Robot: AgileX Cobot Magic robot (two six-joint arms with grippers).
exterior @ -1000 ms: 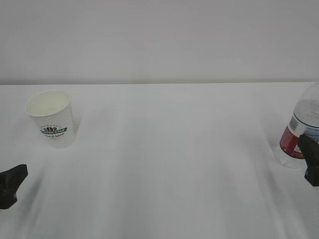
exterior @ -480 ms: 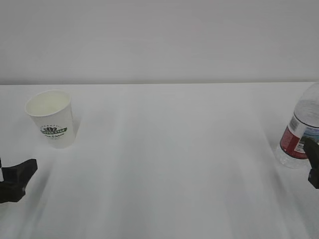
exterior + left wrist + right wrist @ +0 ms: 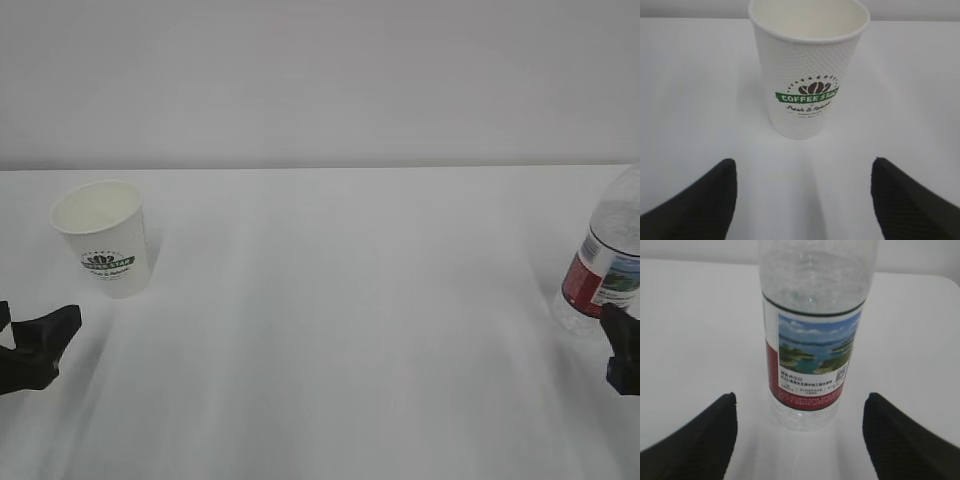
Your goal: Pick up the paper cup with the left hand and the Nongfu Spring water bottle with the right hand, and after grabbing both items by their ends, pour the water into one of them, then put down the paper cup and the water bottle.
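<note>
The white paper cup (image 3: 100, 238) with a green logo stands upright at the table's left. My left gripper (image 3: 35, 345) hovers just in front of it, open and apart from it. In the left wrist view the cup (image 3: 807, 75) stands ahead of the open left gripper (image 3: 803, 162), with nothing between the jaws. The Nongfu Spring water bottle (image 3: 603, 268) stands upright at the right edge, its top cut off. My right gripper (image 3: 622, 352) waits open in front of it. In the right wrist view the bottle (image 3: 812, 340) is just beyond the right gripper (image 3: 800, 397). I cannot make out water in the bottle.
A white table (image 3: 340, 330) spreads between the cup and the bottle. A plain pale wall (image 3: 320, 80) rises behind the table's far edge.
My left gripper has moved forward toward the cup. The right gripper has dropped lower in the exterior view, uncovering more of the bottle's label. Cup and bottle have not moved.
</note>
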